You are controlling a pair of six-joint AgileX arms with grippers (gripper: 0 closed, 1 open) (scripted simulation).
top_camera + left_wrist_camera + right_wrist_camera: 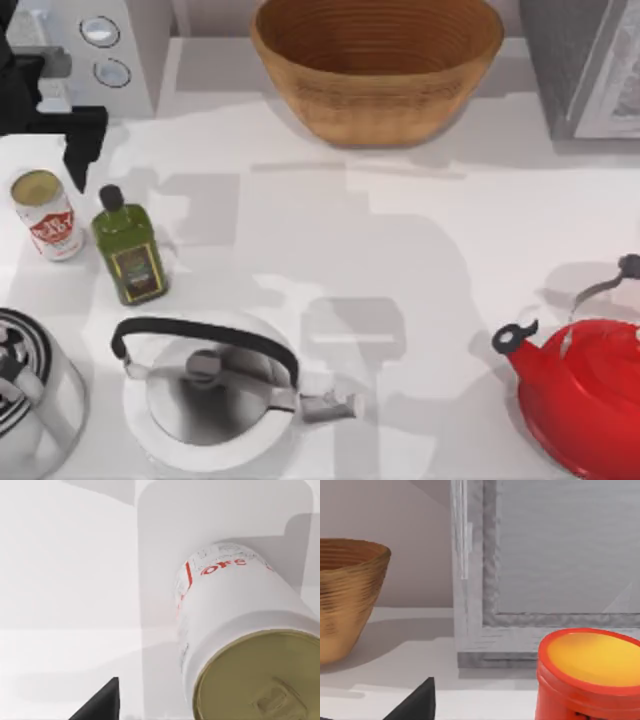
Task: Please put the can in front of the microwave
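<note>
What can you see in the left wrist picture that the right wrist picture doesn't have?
The left wrist view alone has the can, seen close up with its dull gold top and white label with red print. The right wrist view alone has the woven basket, the darker grey appliance with its pale framed door, and a red pot with a yellow-orange top. Both share the white table and a dark finger tip at the lower edge: the left pincer's finger in one, the right pincer's finger in the other.
</note>
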